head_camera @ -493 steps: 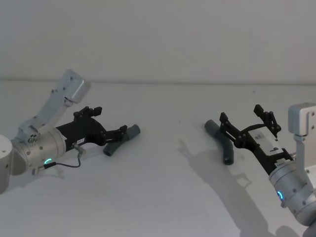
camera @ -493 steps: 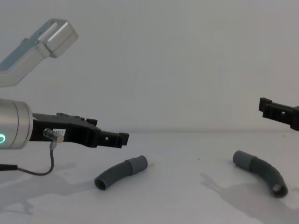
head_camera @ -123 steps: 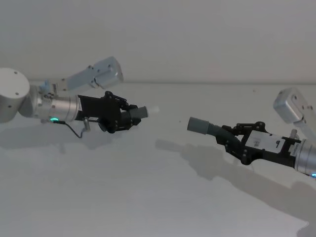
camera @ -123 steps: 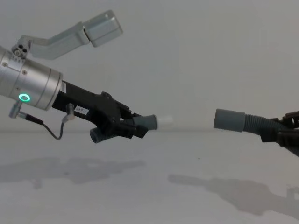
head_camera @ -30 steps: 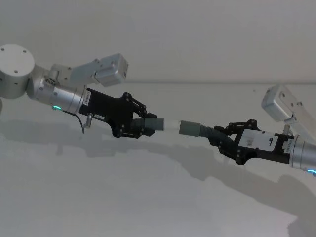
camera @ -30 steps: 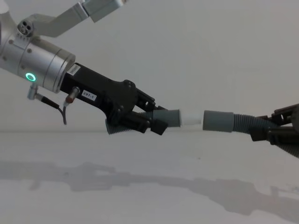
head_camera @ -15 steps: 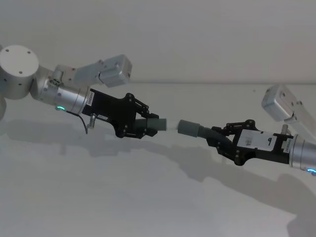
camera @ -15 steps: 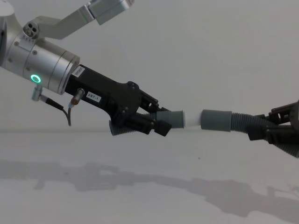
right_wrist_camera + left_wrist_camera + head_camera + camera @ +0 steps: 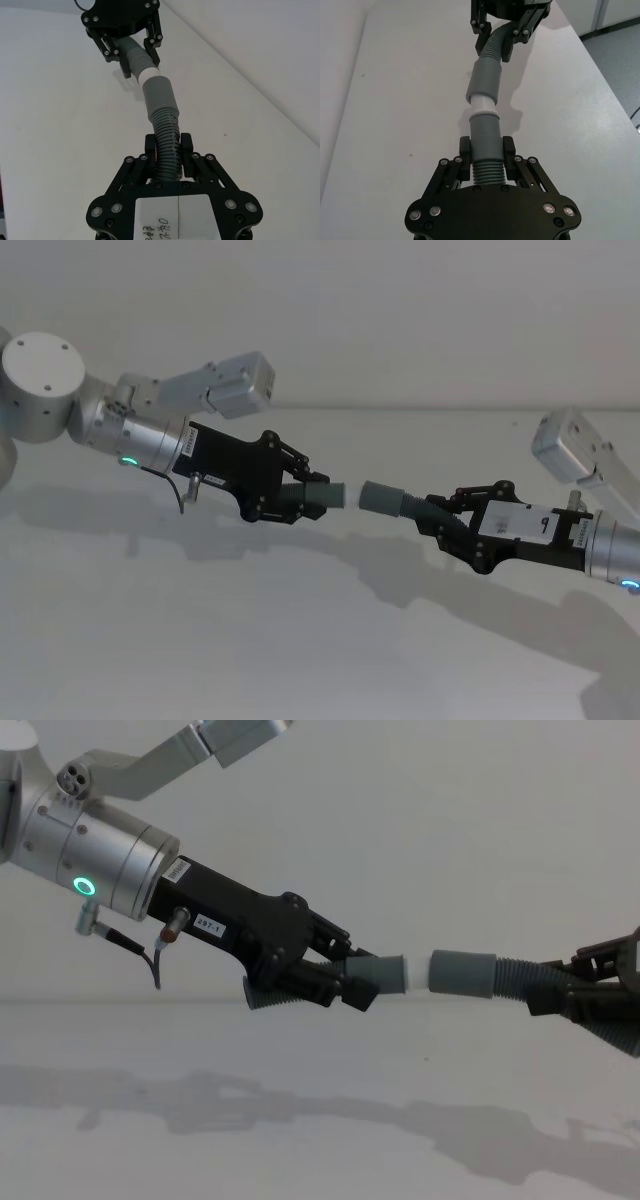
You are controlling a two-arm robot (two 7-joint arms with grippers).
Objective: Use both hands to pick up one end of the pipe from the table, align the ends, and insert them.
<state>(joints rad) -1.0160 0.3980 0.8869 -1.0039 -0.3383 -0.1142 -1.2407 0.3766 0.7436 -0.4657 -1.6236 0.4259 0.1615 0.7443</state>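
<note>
Both pipe pieces hang in the air above the white table, end to end in one line. My left gripper is shut on the smooth cuff of the left piece, just ahead of its ribbed part. That cuff's pale tip meets the mouth of the other piece's wide grey cuff, and a short pale band shows between the two. My right gripper is shut on the ribbed body of the right piece. The left gripper comes in from the left, the right gripper from the right edge.
Shadows of both arms lie on the table below the joint. The table's far edge meets a plain pale wall. In the left wrist view a grey floor shows past the table's side edge.
The left gripper has moved its piece rightward toward the right piece. The pale band showing between the two cuffs has grown shorter. The right gripper has lifted its piece off the table.
</note>
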